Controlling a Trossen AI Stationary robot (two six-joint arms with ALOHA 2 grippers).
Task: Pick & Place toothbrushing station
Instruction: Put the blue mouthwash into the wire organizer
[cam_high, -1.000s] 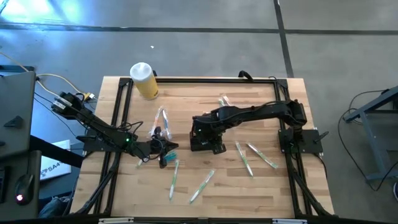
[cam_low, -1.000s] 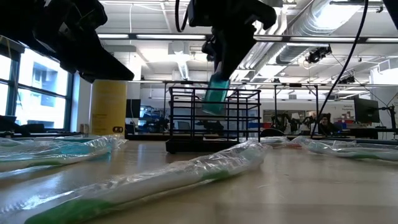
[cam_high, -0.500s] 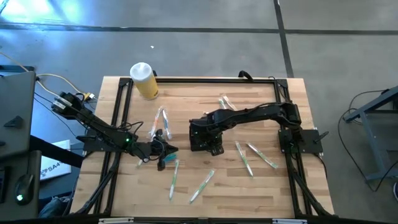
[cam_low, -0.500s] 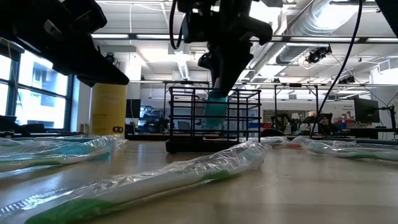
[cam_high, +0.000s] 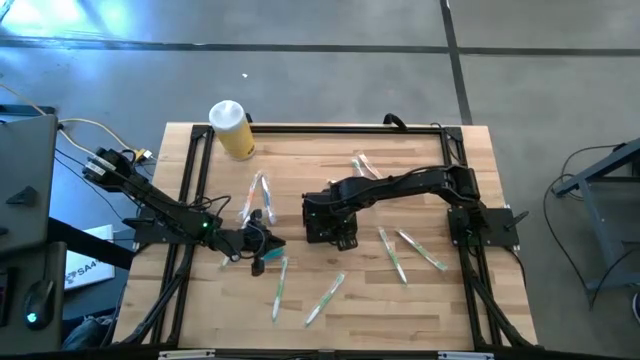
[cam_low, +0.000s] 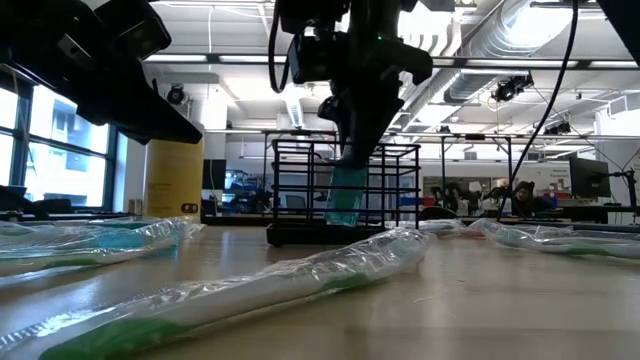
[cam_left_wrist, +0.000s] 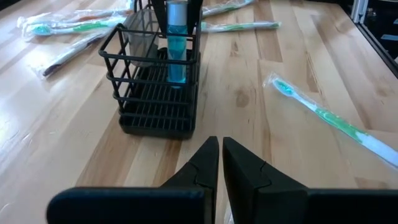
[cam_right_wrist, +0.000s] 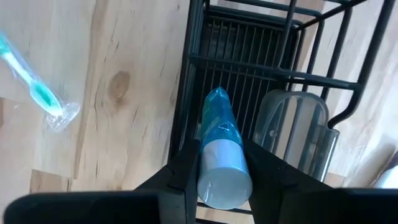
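Right claw (cam_right_wrist: 217, 163) was clamped on a blue tube with a white cap (cam_right_wrist: 219, 149), cap end between the fingers, tube pointing down into the toothbrushing station (cam_high: 322, 218). The station, a black wire caddy, sat upright near the middle of the counter (cam_high: 420, 300). In the low view the tube (cam_low: 345, 195) hung inside the caddy (cam_low: 343, 195) walls, bottom end just above its floor; contact couldn't be confirmed. A clear plastic piece (cam_right_wrist: 291, 121) stood in the neighbouring compartment. Left claw (cam_left_wrist: 220, 155) was clenched with nothing in it, fingers pressed together, low over the counter just left of the station and pointing at it. Wrapped toothbrushes (cam_high: 398, 255) lay scattered around, and a yellow cylinder with a white lid (cam_high: 231, 128) stood at the far left corner.
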